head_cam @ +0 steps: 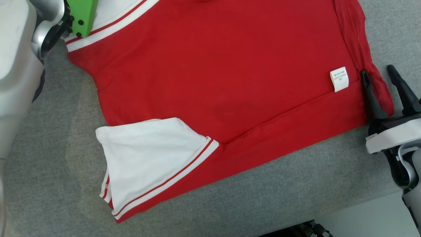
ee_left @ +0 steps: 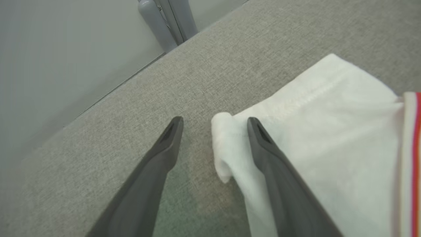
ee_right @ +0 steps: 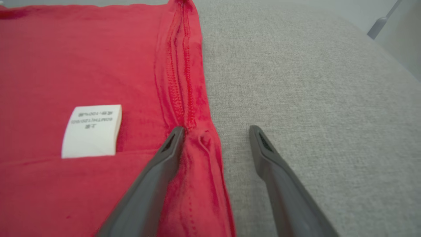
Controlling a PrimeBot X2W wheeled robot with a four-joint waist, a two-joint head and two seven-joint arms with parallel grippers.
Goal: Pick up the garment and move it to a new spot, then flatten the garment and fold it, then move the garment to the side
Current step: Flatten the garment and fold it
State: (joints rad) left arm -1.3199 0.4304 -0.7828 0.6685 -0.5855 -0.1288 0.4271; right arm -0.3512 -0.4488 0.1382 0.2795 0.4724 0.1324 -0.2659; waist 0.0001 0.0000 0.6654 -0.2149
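Garment, a red shirt with white sleeves, lies spread flat on a grey cloth-covered counter. It fills most of the head view, from the top edge down to the lower left. One white sleeve with a red-striped cuff lies over the red body at the lower left of the frame. A second sleeve runs off the top left. A white label sits on the red cloth near the right edge.

Right fingers enter from the right edge of the head view, spread wide and gripping nothing. In the right wrist view, one finger lies on the red cloth at the stitched seam and the other is over bare counter. The garment's edge runs between them.

Left fingers, in the left wrist view, are equally wide apart and hold nothing. One is over bare counter and the other over the second sleeve, whose rolled corner lies between the tips. Whether they touch the cloth cannot be told. The pale left arm is at the upper left of the head view.
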